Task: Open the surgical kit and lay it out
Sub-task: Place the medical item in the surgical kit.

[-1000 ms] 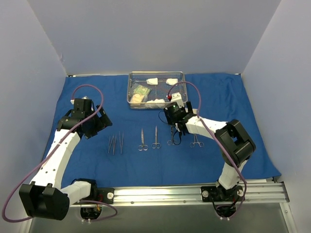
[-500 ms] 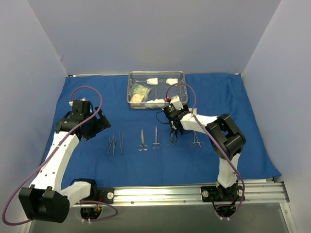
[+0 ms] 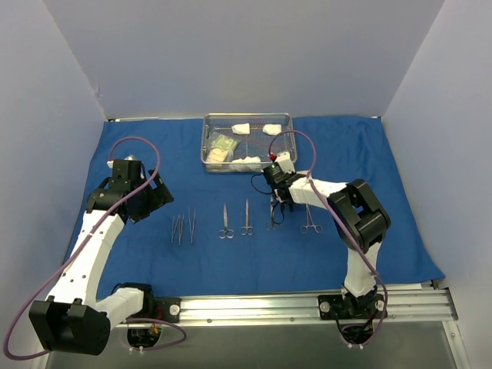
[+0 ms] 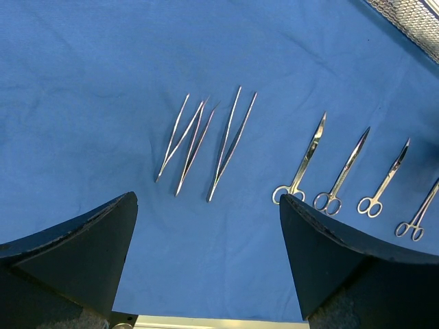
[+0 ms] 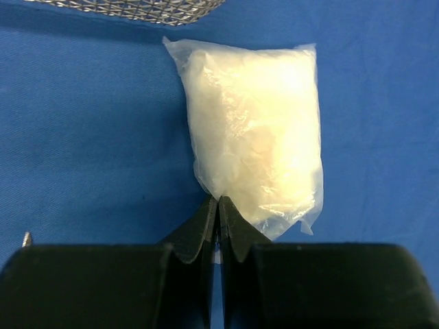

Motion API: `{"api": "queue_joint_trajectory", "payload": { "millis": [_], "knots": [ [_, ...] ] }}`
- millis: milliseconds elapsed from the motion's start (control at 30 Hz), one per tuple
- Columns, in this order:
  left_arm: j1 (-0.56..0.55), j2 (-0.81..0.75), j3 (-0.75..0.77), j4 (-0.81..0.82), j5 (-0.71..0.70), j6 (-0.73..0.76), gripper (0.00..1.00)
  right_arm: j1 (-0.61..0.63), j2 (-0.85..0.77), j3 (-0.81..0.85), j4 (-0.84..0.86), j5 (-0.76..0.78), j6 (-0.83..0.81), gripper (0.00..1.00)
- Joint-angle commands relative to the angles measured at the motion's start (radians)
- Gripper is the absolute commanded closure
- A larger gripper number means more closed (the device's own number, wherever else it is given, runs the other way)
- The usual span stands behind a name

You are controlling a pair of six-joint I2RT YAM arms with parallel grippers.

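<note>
Now: right gripper [image 5: 218, 205] pinched closed on the near edge of a clear gauze packet [image 5: 254, 137], which lies on the blue cloth [image 5: 82, 103] just outside the wire-mesh tray [image 5: 130, 8].
Left gripper [image 4: 208, 199]: jaws wide, empty, hanging above the tweezers [image 4: 206, 140].
Kit: scissors [image 4: 302, 164] and forceps [image 3: 310, 223] lie in a row on the cloth; other packets [image 3: 241, 128] sit in the tray.
Advice: lift gently, as the pinch seems to catch only thin film; set the packet flat on bare cloth, away from the instruments.

Cloth [image 3: 369, 154] blue; tray [image 3: 205, 142] silver mesh; packet [image 5: 254, 137] clear, white inside; right claw [image 5: 218, 209] black.
</note>
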Motion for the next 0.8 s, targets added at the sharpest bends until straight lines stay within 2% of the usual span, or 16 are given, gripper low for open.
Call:
{"api": "queue_joint_trajectory", "payload": {
  "millis": [0, 133, 233, 367, 500, 633, 767],
  "knots": [
    [0.008, -0.026, 0.008, -0.005, -0.008, 0.008, 0.06, -0.02, -0.069, 0.01, -0.007, -0.034, 0.031, 1.0],
    [0.01, -0.028, 0.013, -0.008, -0.008, 0.009, 0.06, -0.063, -0.175, -0.041, 0.078, -0.131, 0.083, 1.0],
    [0.013, -0.025, 0.021, -0.008, -0.005, 0.016, 0.06, -0.148, -0.288, -0.126, 0.176, -0.321, 0.147, 1.0],
    [0.019, -0.014, 0.03, -0.01, 0.005, 0.025, 0.06, -0.281, -0.42, -0.238, 0.312, -0.682, 0.216, 1.0],
    [0.025, 0.003, 0.044, -0.011, 0.005, 0.028, 0.06, -0.392, -0.425, -0.307, 0.414, -0.915, 0.305, 1.0],
    [0.028, 0.008, 0.05, -0.008, 0.008, 0.028, 0.06, -0.488, -0.381, -0.34, 0.531, -1.025, 0.391, 1.0],
    [0.029, 0.009, 0.05, -0.001, 0.014, 0.023, 0.06, -0.527, -0.351, -0.366, 0.637, -1.133, 0.475, 1.0]
  ]
}}
